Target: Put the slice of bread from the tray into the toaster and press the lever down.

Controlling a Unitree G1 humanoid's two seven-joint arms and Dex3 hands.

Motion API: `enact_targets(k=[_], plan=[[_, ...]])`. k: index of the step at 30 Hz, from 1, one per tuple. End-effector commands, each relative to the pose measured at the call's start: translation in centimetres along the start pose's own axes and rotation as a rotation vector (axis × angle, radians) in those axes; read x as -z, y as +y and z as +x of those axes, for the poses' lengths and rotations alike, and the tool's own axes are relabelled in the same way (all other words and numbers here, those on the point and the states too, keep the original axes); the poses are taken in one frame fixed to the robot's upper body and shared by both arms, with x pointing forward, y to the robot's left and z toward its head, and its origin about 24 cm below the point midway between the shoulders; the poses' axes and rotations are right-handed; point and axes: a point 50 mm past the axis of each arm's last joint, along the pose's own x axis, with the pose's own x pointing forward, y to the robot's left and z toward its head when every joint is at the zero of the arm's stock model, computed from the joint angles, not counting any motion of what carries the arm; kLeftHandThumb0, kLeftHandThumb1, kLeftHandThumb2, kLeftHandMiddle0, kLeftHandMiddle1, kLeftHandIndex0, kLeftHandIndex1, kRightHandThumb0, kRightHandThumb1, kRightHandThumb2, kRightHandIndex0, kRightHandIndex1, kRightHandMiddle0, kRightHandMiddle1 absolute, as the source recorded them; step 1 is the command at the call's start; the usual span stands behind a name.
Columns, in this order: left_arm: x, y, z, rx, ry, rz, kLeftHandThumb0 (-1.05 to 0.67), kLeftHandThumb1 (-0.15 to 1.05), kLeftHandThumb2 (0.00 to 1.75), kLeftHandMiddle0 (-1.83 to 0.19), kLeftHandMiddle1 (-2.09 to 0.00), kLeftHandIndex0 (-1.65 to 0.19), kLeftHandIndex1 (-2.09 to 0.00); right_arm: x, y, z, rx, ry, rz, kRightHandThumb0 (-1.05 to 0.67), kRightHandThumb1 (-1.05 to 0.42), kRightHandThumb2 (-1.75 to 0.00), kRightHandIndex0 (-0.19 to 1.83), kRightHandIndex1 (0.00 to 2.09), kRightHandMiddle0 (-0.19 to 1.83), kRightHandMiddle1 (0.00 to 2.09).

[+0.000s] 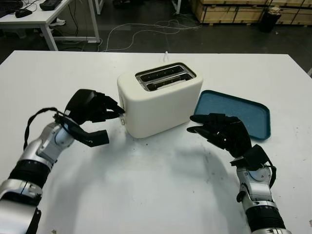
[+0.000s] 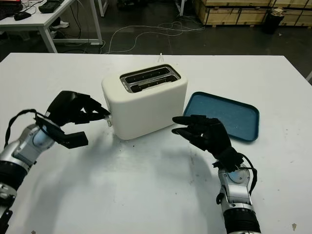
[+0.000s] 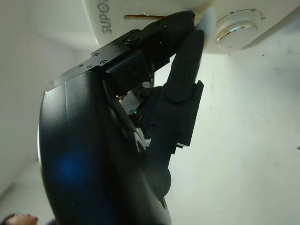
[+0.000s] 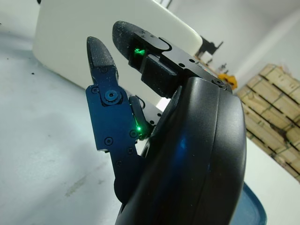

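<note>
The cream toaster [image 1: 158, 100] stands near the middle of the white desk [image 1: 161, 195], a little toward its far edge, with two long slots in a metal-rimmed top. The left hand [image 1: 100, 109] is at the toaster's left end face, its black fingertips [image 3: 185, 21] pressed against the pale lever [image 3: 206, 21] low on that face, fingers curled in around it. In the left wrist view the lever sits at the foot of a narrow vertical slit, just beside a round chrome-centred dial [image 3: 239, 30] with small markings around it that are too fine to read. Raised letters on the same face read "supo", the rest cut off by the edge of the picture.

The right hand [image 2: 197, 129] hovers open just in front of the toaster's right front corner, near it but not touching, holding nothing.

The blue tray [image 1: 253, 114] lies flat on the desk to the right of the toaster, a shallow rounded rectangle with a raised rim. Whether bread sits in the slots cannot be told from here.

The toaster's shell is smooth, matt plastic with rounded corners. The desk surface carries faint grey scuffs toward its near edge.
</note>
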Motion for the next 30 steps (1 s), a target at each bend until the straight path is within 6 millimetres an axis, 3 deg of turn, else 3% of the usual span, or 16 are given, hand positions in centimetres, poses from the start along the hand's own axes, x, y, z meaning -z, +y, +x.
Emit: enact_targets(k=[1,8,18,30], plan=[[-0.4,-5.6,-1.6,0.235,0.038,-0.032,-0.19,0.92,0.02,-0.85,-1.27,-1.14,0.0,-0.4,-0.4,0.1,0.003,-0.031,-0.014,-0.41,-0.86,0.0,1.17,0.0,1.07,0.0],[-0.4,-5.5,-1.7,0.228,0.048,-0.033,-0.18,0.92,0.03,-0.82,-1.4,-1.13,0.0,-0.4,-0.3,0.0,0.007,-0.025,-0.03,-0.43,-0.86,0.0,1.16,0.0,1.07,0.0],[-0.7,-4.5,-1.0,0.208,0.02,-0.05,-0.21,0.92,0.06,-0.81,-1.37,-1.14,-0.01,-0.4,-0.3,-0.1,0.009,-0.032,-0.028,-0.41,-0.85,0.0,1.17,0.0,1.06,0.0],[-1.2,-2.7,0.2,0.202,-0.006,-0.049,-0.23,0.92,0.1,-0.84,-1.06,-1.14,-0.01,-0.3,-0.3,0.0,0.008,-0.037,-0.024,-0.4,-0.85,0.0,1.16,0.0,1.06,0.0]])
